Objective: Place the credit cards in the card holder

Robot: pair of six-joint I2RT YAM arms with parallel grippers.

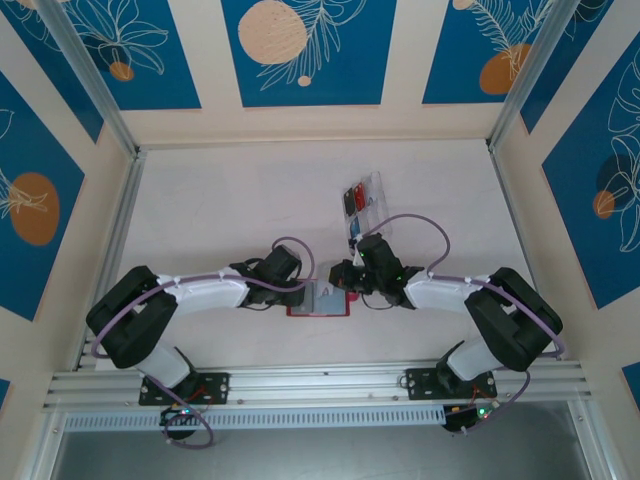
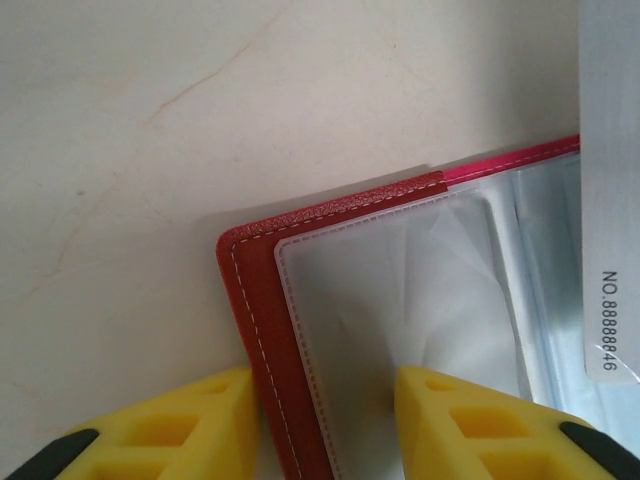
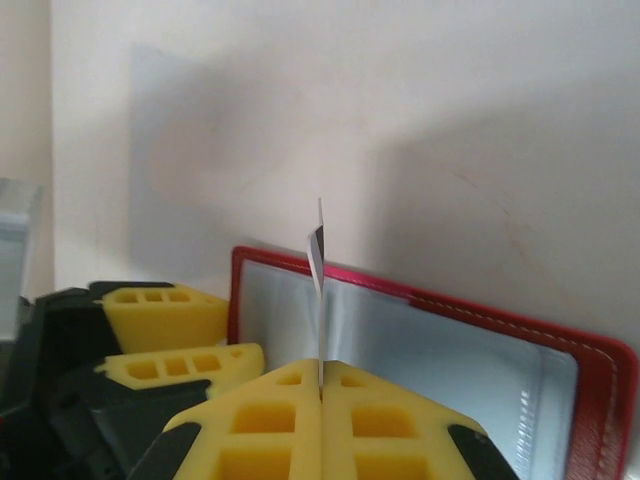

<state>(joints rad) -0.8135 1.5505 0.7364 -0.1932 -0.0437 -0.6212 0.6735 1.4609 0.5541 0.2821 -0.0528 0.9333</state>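
The only writing to be read is "NO.8888846", printed along a pale card (image 2: pixel 610 250) at the 3 o'clock edge of the left wrist view.

There is one red wallet (image 1: pixel 318 300), lying open on the table (image 1: pixel 220 210) between the two arms with its clear sleeves facing up. One clear tray (image 1: pixel 372 185) sits at 1 o'clock from the wallet. It holds a black card and a red one, with a blue patch at its near end.

The right gripper (image 3: pixel 320 420) has its fingers pressed together on one thin card, seen edge-on and standing upright over the wallet. The left gripper (image 2: pixel 325 435) has its fingers partly apart at the wallet's 9 o'clock side. They straddle the stitched red border, one beside the cover and one on the sleeve.
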